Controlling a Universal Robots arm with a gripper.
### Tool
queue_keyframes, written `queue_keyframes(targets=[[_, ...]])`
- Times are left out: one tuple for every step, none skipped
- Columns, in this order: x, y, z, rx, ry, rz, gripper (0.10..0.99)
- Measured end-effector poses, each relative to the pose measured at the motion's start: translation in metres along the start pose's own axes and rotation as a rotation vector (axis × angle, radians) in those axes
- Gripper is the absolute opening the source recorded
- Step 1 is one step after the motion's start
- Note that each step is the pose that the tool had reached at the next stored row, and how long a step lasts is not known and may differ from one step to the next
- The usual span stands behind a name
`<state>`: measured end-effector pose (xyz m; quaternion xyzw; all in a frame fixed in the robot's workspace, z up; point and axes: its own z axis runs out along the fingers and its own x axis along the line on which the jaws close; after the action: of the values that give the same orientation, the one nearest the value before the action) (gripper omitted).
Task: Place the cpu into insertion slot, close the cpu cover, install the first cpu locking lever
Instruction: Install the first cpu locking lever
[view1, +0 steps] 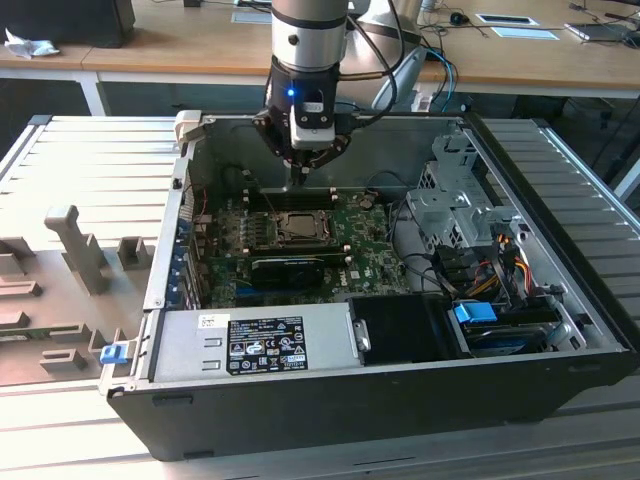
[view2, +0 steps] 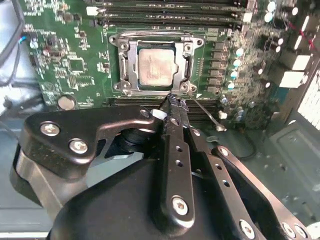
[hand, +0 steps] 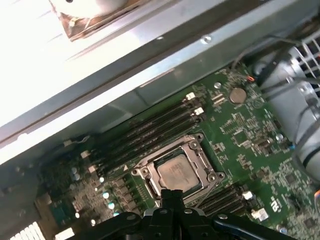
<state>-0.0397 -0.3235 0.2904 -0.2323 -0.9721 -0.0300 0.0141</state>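
**Cpu** (view2: 156, 67): lying seated in the socket on the motherboard (view2: 65, 60), silver top showing through the window; placement judged done.

**Cpu cover** (view2: 126, 65): lying flat around it, appearing closed.

**Locking lever** (view2: 209, 116): thin rod sticking out beside the socket, seemingly not yet latched.

**Gripper** (view2: 175, 102): hovering at the socket's edge near the lever, jaws together, gripping nothing visible.
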Motion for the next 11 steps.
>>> queue_keyframes(targets=[[0.0,0.0,0.0,0.001,0.001,-0.019,0.106],[0.0,0.0,0.0001,0.002,0.0021,-0.039,0.106],[0.0,0.0,0.0001,0.003,0.004,-0.076,0.106],[0.0,0.0,0.0002,0.004,0.0056,-0.107,0.106],[0.0,0.0,0.0002,0.005,0.0065,-0.124,0.106],[0.0,0.0,0.0002,0.006,0.0075,-0.144,0.106],[0.0,0.0,0.0002,0.007,0.0092,-0.177,0.106],[0.0,0.0,0.0002,0.009,0.0112,-0.214,0.106],[0.0,0.0,0.0002,0.01,0.0125,-0.239,0.106],[0.0,0.0,0.0002,0.011,0.0133,-0.256,0.106],[0.0001,-0.0001,0.0002,0.011,0.0135,-0.259,0.106]])
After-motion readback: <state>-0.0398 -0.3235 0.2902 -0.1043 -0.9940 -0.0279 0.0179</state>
